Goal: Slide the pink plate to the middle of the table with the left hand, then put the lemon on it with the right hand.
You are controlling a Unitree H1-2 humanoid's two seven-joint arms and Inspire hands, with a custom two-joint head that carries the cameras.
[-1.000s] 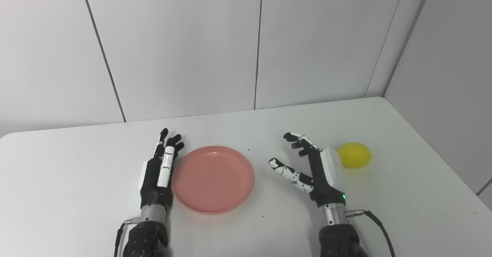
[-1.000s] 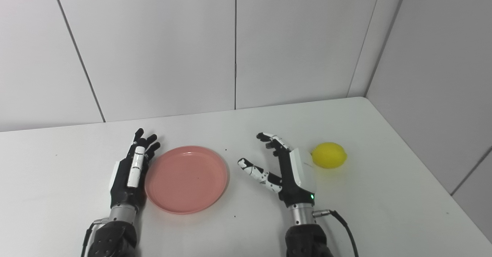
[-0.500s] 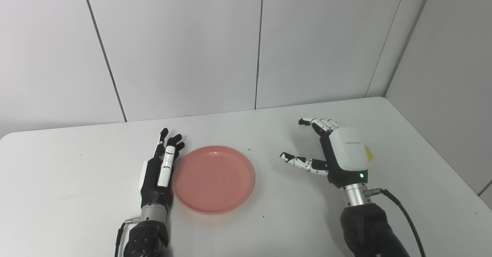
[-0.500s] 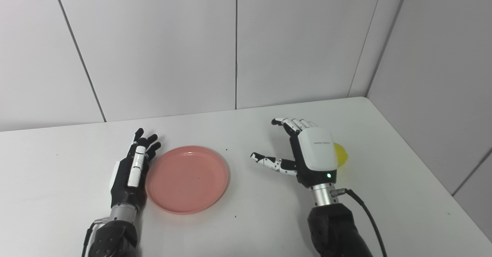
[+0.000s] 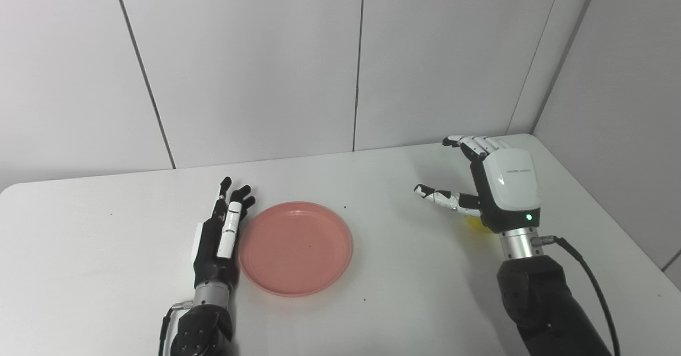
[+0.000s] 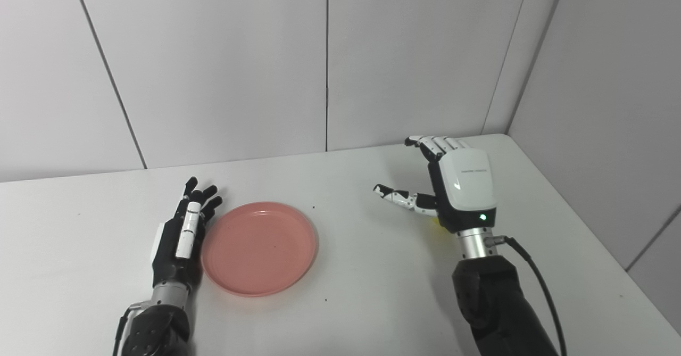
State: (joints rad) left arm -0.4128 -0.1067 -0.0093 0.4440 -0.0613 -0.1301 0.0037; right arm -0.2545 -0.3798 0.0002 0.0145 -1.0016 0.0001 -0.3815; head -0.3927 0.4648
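The spread, empty right hand [image 5: 497,188] covers the small yellow lemon [image 5: 471,223] (barely a sliver in the right eye view); the flat, empty left hand [image 5: 221,233] lies beside the round pink plate [image 5: 295,248].

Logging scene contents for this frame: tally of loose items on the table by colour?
Pink: 1, the plate
Yellow: 1, the lemon, mostly hidden behind the right hand
Total: 2

Pink plate [image 5: 295,248] on white table [image 5: 106,271]; yellow lemon [image 5: 472,222] peeking out; black-and-white right hand [image 5: 492,191], green light lit
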